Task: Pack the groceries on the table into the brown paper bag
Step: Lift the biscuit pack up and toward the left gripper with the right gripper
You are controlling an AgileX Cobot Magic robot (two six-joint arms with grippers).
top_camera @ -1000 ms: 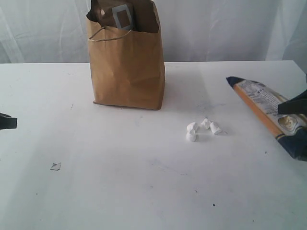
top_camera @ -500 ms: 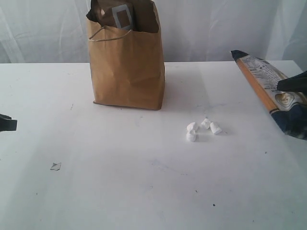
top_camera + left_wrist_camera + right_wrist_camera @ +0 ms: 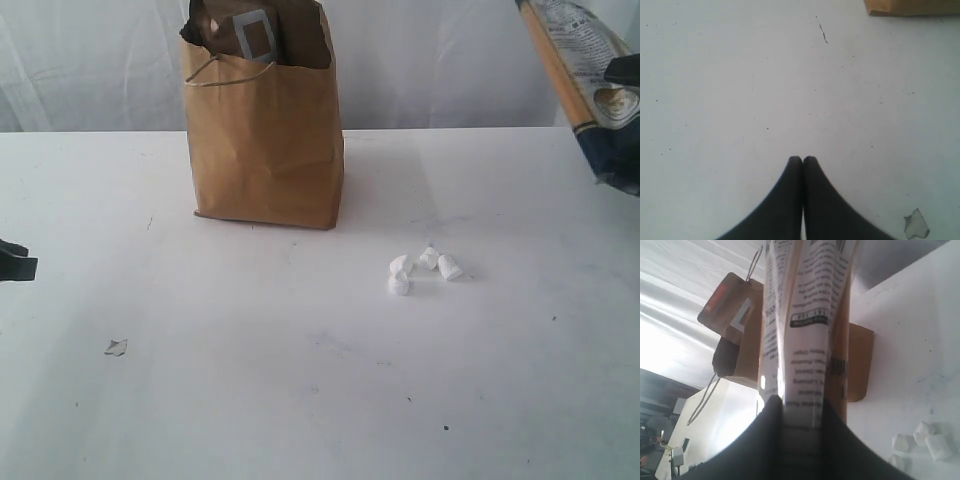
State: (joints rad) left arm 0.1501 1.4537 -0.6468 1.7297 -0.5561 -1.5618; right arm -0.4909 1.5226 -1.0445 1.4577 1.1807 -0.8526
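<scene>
Nearest, a small torn scrap [image 3: 116, 347] lies on the bare tabletop [image 3: 300, 400], to one side of the left hand [image 3: 802, 161]. That hand hovers low over the surface with its two fingers pressed together and nothing between them.

Farther in, a few white lumps [image 3: 425, 268] sit below the right hand [image 3: 801, 409], between it and the brown paper bag [image 3: 265, 130]. I cannot tell what they are.

The bag stands upright beyond both hands. A pale grey-edged item [image 3: 255, 35] pokes out of its open mouth, so some goods are already packed. The right hand pinches the long dark-blue/cream packet [image 3: 585, 70] near one end and holds it high, well clear of the tabletop and well apart from the bag.

No other grocery shows on the tabletop, so by my reading the packet is the last item. It has yet to be carried over the bag's mouth and let go.

Only the right wrist view shows the grip itself, a finger on each face of the packet, with the bag in line behind it. Only the left wrist view shows the closed fingertips. The exterior view alone shows the packet's height above the tabletop.
</scene>
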